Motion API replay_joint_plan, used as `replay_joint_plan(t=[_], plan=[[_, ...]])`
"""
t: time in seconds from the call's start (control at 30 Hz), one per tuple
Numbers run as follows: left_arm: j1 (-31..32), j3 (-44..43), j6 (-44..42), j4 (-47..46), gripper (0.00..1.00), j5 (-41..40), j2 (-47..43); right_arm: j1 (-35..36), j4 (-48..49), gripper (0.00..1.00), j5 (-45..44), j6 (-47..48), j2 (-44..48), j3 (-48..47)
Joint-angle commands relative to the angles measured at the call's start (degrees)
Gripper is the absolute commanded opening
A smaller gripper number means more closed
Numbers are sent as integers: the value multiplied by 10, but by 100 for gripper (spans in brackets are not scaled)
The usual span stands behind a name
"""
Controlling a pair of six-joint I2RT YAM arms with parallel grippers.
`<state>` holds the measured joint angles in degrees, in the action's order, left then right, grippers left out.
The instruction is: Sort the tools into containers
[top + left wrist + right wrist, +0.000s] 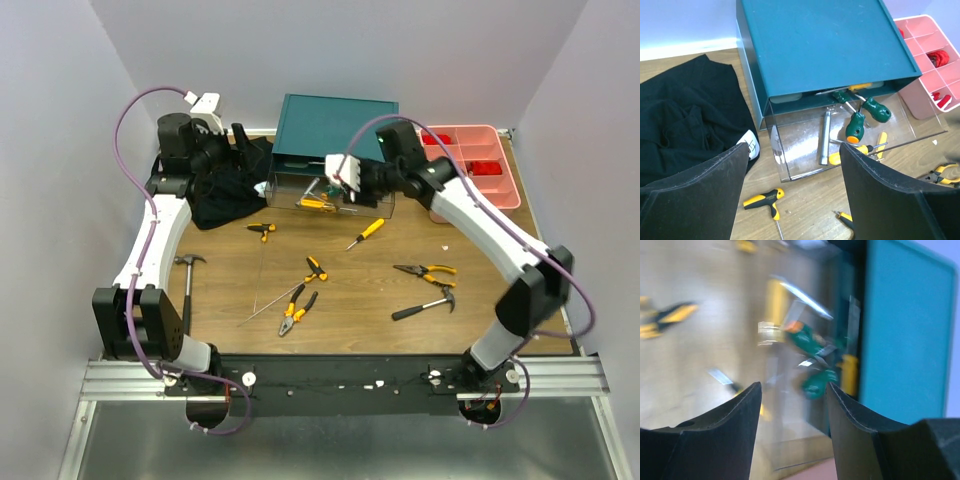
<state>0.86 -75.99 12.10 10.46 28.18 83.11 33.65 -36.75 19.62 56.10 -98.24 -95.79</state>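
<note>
Right gripper [794,386] jaws stand spread, empty, above the clear drawer [790,135] pulled out of the teal cabinet [825,45]; it holds green-handled screwdrivers [856,127] and a metal rod [825,137]. Left gripper [793,147] likewise spread, empty, near the black cloth [685,115]. Pliers [428,270] and hammers [425,306] lie on the table [350,290].

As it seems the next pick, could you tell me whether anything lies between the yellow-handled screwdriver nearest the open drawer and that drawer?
Nothing visible does: only bare table separates the yellow screwdriver from the front of the clear drawer. The right end effector, open, hangs above the drawer.
</note>
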Motion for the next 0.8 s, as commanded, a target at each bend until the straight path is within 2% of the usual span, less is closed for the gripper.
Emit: replay_joint_plan(t=[0.0,0.07,0.1,0.13,0.2,0.3,0.47,0.57,0.67,0.7,0.77], plan=[[-2,-19,-8,16,84,-10,-13,2,-110,66,216,119,96,82],[-3,-13,-23,28,84,-21,-23,3,-171,66,215,159,53,39],[-19,-8,-26,32,84,-23,-35,6,-247,62,200,208,32,15],[-24,-2,-27,33,85,-24,-42,7,-281,60,193,225,12,-33],[-36,22,-26,32,85,-23,-65,11,-349,58,165,264,-45,-64],[-57,62,-31,36,85,-20,-115,28,-380,57,135,300,-83,-81],[-64,143,-49,31,86,-23,-223,69,-353,57,74,335,-71,-24],[-67,174,-50,42,89,-39,-285,94,-330,57,33,322,-73,6],[-81,197,-48,57,90,-28,-331,113,-315,56,-47,294,-118,7],[-87,202,-49,61,90,-27,-347,116,-302,51,-66,280,-133,4],[-91,212,-54,75,90,-30,-362,117,-274,49,-127,268,-170,4]])
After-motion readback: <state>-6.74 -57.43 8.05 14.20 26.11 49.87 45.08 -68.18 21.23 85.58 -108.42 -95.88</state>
